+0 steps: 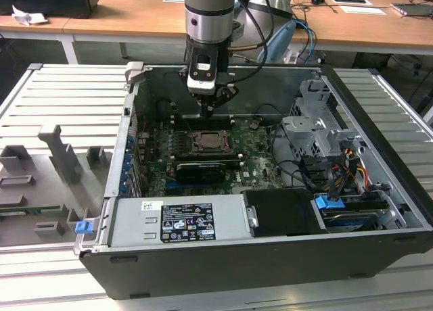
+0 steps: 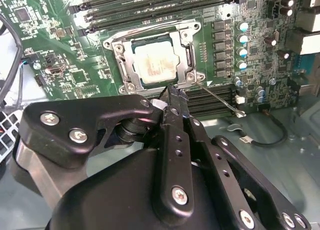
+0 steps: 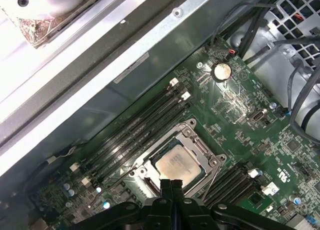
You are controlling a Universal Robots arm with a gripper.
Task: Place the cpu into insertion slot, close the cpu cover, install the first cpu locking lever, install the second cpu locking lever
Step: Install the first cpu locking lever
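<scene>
gripper (image 2: 172, 91) hanging at cpu cover (image 2: 187, 51) edge, jaws clenched together; cpu (image 2: 155, 64) sitting under lowered cover; locking lever (image 2: 220, 98) sticking out.

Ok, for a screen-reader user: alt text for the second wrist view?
The cpu lies on the green board, the cpu cover flat around it. The shut end effector points at one cover corner, beside a thin jutting lever.

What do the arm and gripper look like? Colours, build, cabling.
Arm: silver-grey cylindrical wrist link with a black band; a black cable loops beside it. Gripper: black, with a pale plate on its body in the exterior view. Both wrist views show matte black linkage bars with silver screws, narrowing to slim black fingers.
</scene>
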